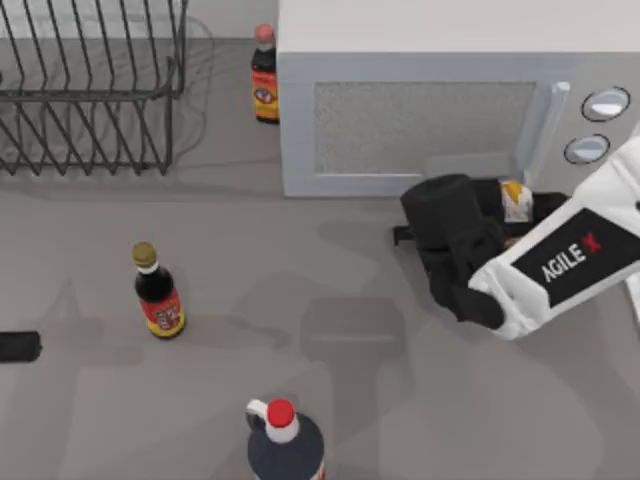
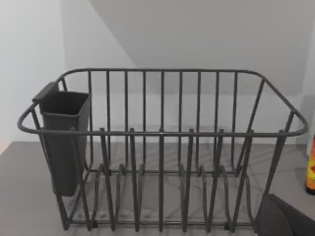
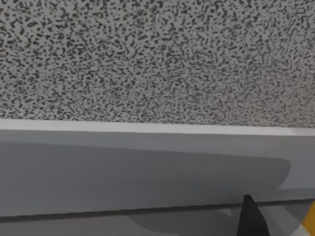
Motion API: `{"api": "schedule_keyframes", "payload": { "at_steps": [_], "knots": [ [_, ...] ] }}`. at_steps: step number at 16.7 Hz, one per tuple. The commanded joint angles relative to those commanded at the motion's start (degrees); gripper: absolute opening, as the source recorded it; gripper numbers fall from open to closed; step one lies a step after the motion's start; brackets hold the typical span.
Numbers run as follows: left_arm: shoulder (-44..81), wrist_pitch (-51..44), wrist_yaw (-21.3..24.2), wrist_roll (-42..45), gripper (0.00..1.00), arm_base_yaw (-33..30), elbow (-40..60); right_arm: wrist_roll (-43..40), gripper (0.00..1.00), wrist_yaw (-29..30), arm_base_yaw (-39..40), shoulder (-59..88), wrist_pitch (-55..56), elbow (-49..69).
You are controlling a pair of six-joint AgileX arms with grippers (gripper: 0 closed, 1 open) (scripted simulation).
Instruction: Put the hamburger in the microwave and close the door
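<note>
Spreading across the whole scene is a grey table (image 1: 300, 300), with a pale wall (image 2: 197, 29) behind it. At the far right stands the microwave (image 1: 420, 40), its door (image 1: 420, 125) shut. Far left sits a wire dish rack (image 1: 90, 100) with a dark cup (image 2: 64, 137) hooked on its side. My right gripper (image 1: 500, 215) hovers just before the door's lower edge, the hamburger (image 1: 516, 200) beside its dark body; whether its fingers pinch it I cannot tell. Three sauce bottles (image 1: 158, 292) stand scattered. The left gripper (image 1: 18, 346) rests at the left edge.
</note>
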Motion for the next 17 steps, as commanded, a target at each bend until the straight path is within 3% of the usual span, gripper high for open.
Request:
{"api": "schedule_keyframes", "payload": {
  "at_steps": [4, 10, 17],
  "knots": [
    [1.1, 1.9, -3.5, 0.0, 0.0, -3.4, -1.3, 0.0, 1.0, 0.0, 0.0, 0.0, 0.0, 0.0],
    [1.5, 1.6, -3.9, 0.0, 0.0, -3.3, -0.6, 0.0, 1.0, 0.0, 0.0, 0.0, 0.0, 0.0],
    [21.8, -6.2, -9.7, -2.4, 0.0, -9.4, 16.2, 0.0, 1.0, 0.0, 0.0, 0.0, 0.0, 0.0]
  ]
}}
